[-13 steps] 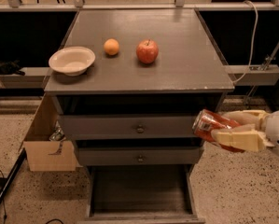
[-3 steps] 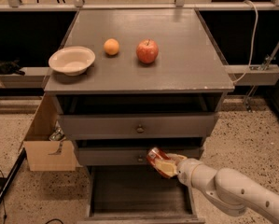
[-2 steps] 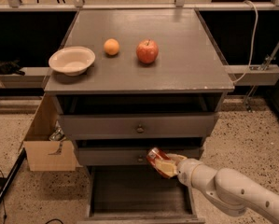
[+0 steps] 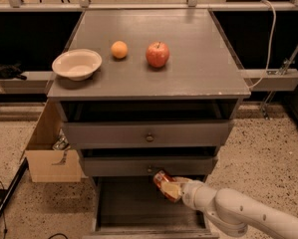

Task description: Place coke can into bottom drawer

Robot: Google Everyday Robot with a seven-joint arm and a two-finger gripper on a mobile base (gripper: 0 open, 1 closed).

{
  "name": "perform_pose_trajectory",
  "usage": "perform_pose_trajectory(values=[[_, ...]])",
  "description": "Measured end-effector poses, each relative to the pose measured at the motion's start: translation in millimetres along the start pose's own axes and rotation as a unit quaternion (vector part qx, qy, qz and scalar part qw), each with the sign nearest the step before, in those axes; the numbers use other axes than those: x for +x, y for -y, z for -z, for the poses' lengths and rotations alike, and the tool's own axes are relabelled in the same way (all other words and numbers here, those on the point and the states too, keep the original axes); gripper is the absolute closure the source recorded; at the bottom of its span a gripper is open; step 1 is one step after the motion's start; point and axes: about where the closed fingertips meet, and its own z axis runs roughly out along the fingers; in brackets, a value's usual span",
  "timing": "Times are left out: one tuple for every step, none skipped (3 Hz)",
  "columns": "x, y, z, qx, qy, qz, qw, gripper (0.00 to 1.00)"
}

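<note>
The coke can, red with a wrinkly surface, is held tilted in my gripper. The gripper is shut on it, at the end of my white arm that reaches in from the lower right. The can hangs over the open bottom drawer, just below the front of the middle drawer and toward the drawer's right half. The bottom drawer is pulled out, with a dark floor and thin grey side walls.
On the cabinet top stand a white bowl, an orange and a red apple. Two grey drawer fronts with knobs sit above the open drawer. A cardboard box stands at the cabinet's left.
Since 4.3 s ago the arm has carried the can from the cabinet's right side down and left over the open bottom drawer. In the last second it has moved further down.
</note>
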Motion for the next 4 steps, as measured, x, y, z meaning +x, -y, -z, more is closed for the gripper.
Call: perform_pose_trajectory(values=[[55.6, 21.6, -24.6, 0.022, -0.026, -0.027, 0.9991, 1.00], [103.1, 41.2, -47.1, 0.040, -0.049, -0.046, 0.9969, 1.00], [136.8, 54.2, -71.6, 0.047, -0.064, -0.056, 0.9952, 1.00], [165.7, 71.7, -99.2, 0.056, -0.081, -0.073, 0.9925, 1.00]])
